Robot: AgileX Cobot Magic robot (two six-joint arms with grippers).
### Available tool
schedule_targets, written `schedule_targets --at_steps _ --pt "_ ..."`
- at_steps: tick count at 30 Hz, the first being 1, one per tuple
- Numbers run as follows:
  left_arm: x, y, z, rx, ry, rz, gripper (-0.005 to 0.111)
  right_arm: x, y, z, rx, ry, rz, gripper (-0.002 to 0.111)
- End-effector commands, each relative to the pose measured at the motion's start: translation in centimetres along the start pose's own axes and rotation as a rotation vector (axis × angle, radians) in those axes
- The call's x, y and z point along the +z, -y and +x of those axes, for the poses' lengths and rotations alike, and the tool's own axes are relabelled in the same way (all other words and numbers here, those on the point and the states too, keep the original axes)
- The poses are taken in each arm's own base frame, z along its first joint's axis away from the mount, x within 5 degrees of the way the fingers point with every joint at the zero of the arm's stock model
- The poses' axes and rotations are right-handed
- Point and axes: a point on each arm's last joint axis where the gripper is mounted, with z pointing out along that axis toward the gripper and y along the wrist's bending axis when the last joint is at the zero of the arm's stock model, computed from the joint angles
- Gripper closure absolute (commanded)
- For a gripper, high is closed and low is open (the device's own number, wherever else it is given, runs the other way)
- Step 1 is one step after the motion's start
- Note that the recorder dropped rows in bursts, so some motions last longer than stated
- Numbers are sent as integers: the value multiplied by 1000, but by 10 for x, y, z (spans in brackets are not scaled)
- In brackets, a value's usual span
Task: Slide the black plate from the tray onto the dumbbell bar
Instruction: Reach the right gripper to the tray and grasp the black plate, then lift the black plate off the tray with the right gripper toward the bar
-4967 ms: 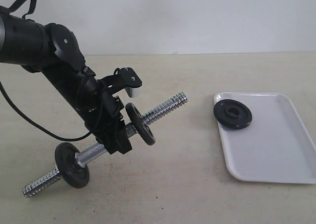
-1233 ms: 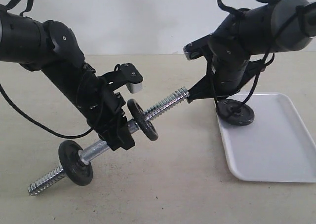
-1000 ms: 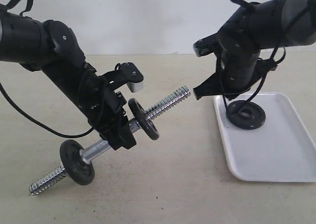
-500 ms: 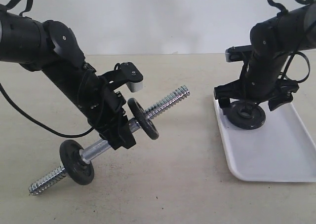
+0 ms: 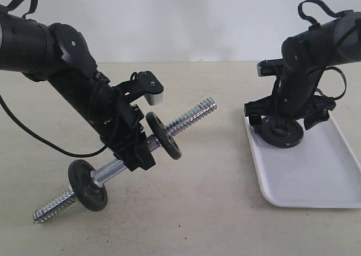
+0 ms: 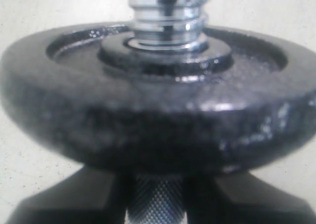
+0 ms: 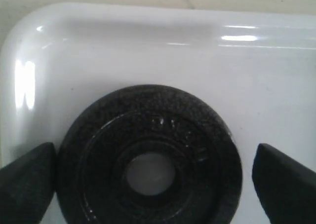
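Jaws of the right gripper [image 7: 154, 182] stand wide, one on each side of the black plate [image 7: 98, 150], each just beside its rim; whether they touch it cannot be told. The plate lies flat in a corner of the tray [image 7: 148, 51], near the rounded rim. The right wrist view shows raised lettering on the plate's face, between hub and outer rim, too blurred to read. It also shows white tray through the central hole. From the exterior view that lettering is invisible, and the arm above covers part of the plate.

Jaws of the left gripper [image 5: 141, 154] are closed on the dumbbell bar [image 5: 189, 120], gripping its middle. The bar is held tilted. Its free threaded end is raised toward the tray and well apart from it. Its other threaded end is low, by the beige worktop [image 5: 214, 211]. Only the exterior view shows two discs already on the bar: an upper disc [image 5: 163, 138] just beyond the jaws and a lower disc [image 5: 87, 185] on the other side of them. The left wrist view fills with the upper disc, showing its pebbled glossy surface, the chrome thread rising from its hub, and knurled steel between the dark jaws. No writing shows there.
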Motion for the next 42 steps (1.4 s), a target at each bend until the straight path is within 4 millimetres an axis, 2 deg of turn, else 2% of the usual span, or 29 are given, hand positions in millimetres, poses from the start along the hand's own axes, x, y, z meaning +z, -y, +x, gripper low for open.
schedule_targets --at_steps 1,4,10,11,18,25,34,42 --pt "-21 3 -15 -26 101 -23 102 6 3 0 3 -18 7 11" --pt "-21 3 -15 -26 101 -23 102 7 2 1 16 -30 -5 14" --pt "-21 3 -15 -26 102 -25 102 8 1 4 29 -62 -12 35" --pt "-21 3 -15 -26 102 -25 102 8 1 5 30 -68 -10 35" --pt "-21 3 -15 -26 101 -23 102 19 0 13 31 -148 -11 23" --pt "-21 3 -15 -26 101 -23 102 24 -3 20 35 -212 -35 23" --pt "-21 3 -15 -26 101 -23 102 25 18 24 67 -315 -67 23" --pt "-21 3 -15 -26 101 -23 102 25 17 24 62 -316 -102 23"
